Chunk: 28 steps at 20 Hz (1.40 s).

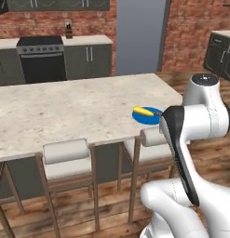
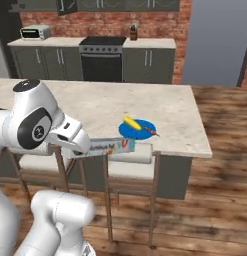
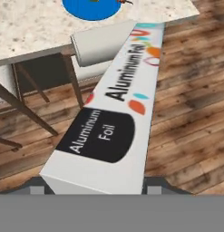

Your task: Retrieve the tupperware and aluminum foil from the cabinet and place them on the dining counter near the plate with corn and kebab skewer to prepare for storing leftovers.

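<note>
My gripper (image 3: pixel 93 186) is shut on the aluminum foil (image 3: pixel 122 104), a long white carton with black and orange print, one dark fingertip (image 3: pixel 37 186) on each side of its near end. The aluminum foil (image 2: pixel 112 146) hangs level, just below and in front of the dining counter (image 2: pixel 95 102) edge, over a stool. Its far end points to the right of the blue plate (image 2: pixel 140 131) with the corn (image 2: pixel 130 122) and kebab skewer (image 2: pixel 150 131). The plate (image 1: pixel 145 117) lies near the beige counter's (image 1: pixel 65 109) front right corner. The tupperware is out of view; the cabinet is partly in view at the top left.
White-cushioned stools (image 1: pixel 66 159) stand along the counter's near side, one (image 3: pixel 102 41) directly under the carton. Wooden floor (image 3: pixel 190 90) lies open to the right. A stove (image 2: pixel 102 59) and lower cabinets (image 2: pixel 147 65) line the brick back wall, with a toaster oven (image 2: pixel 35 32) at the left.
</note>
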### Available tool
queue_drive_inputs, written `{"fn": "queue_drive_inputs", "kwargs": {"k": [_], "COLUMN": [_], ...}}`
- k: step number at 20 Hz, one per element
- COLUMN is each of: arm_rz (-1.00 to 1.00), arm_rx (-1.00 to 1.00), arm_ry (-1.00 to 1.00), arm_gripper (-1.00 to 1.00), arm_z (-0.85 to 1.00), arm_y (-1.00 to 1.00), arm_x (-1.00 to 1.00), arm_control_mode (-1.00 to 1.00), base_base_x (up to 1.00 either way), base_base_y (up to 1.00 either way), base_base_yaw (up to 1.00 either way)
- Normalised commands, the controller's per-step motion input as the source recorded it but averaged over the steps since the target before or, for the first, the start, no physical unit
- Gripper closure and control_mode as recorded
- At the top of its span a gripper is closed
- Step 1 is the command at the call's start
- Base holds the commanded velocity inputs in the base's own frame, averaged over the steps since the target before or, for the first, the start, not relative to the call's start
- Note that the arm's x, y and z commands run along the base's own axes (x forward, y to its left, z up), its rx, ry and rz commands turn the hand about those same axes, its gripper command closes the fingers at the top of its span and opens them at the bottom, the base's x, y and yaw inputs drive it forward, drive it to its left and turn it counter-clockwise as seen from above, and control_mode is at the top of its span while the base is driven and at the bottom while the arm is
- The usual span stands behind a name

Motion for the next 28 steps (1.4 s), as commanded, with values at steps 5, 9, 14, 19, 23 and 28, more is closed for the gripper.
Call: {"fn": "queue_drive_inputs", "kwargs": {"k": [5, 9, 14, 19, 23, 28], "arm_rz": [0.0, 0.0, 0.2, 0.2, 0.08, 0.11], "arm_rx": [0.0, 0.0, 0.05, 0.07, 0.03, 0.09], "arm_ry": [0.0, 0.0, -0.12, -0.13, -0.02, 0.03], "arm_gripper": [1.0, 1.0, 1.0, 1.0, 1.0, 1.0], "arm_z": [0.0, 0.0, -0.19, -0.52, -0.61, -0.54], "arm_y": [0.0, 0.0, -0.42, -0.81, -0.61, -0.82], "arm_x": [0.0, 0.0, 0.33, 0.28, 0.28, 0.48], "arm_control_mode": [1.0, 1.0, -1.0, -1.0, -1.0, -1.0], "base_base_x": [0.9, 0.92, 0.33, 0.0, 0.0, 0.0], "base_base_y": [-0.98, -0.79, -0.25, 0.0, 0.0, 0.0], "base_base_yaw": [0.4, 0.44, 0.18, 0.0, 0.0, 0.0]}}
